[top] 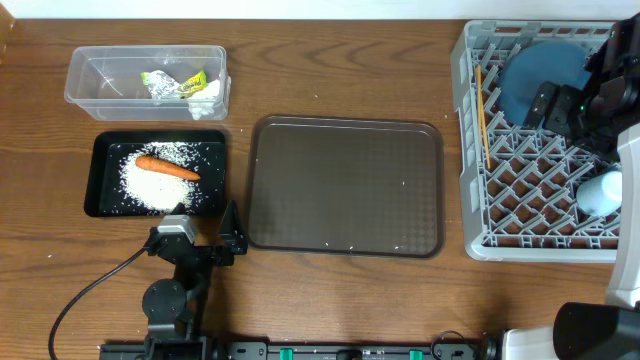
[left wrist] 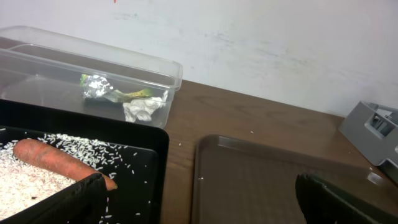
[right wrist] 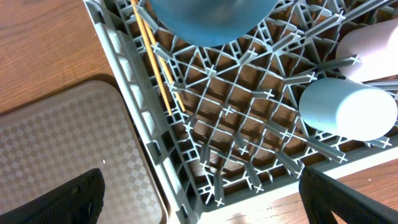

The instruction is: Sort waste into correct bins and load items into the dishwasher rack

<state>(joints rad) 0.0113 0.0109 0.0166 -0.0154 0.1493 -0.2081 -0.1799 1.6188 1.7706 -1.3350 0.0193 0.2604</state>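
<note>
Hovering empty over the dishwasher rack (top: pixel 470 150) with the right gripper (right wrist: pixel 205 205) spread wide, and waiting beside the black tray (top: pixel 100 205) with the left gripper (top: pixel 207 218) likewise apart. Lying in the rack: dark blue dish (top: pixel 540 70), chopsticks (top: pixel 482 110) along the wall nearest the serving tray (top: pixel 345 185), light blue cup (right wrist: pixel 348 109) on its side. Binned: carrot (top: pixel 168 168) and rice (top: pixel 150 185) in the black tray, wrapper (top: pixel 175 83) in the clear tub (top: pixel 80 95). Probably light and slippery, that cup; best pinched across the rim. Chopsticks stiff but thin; best taken mid-length.
</note>
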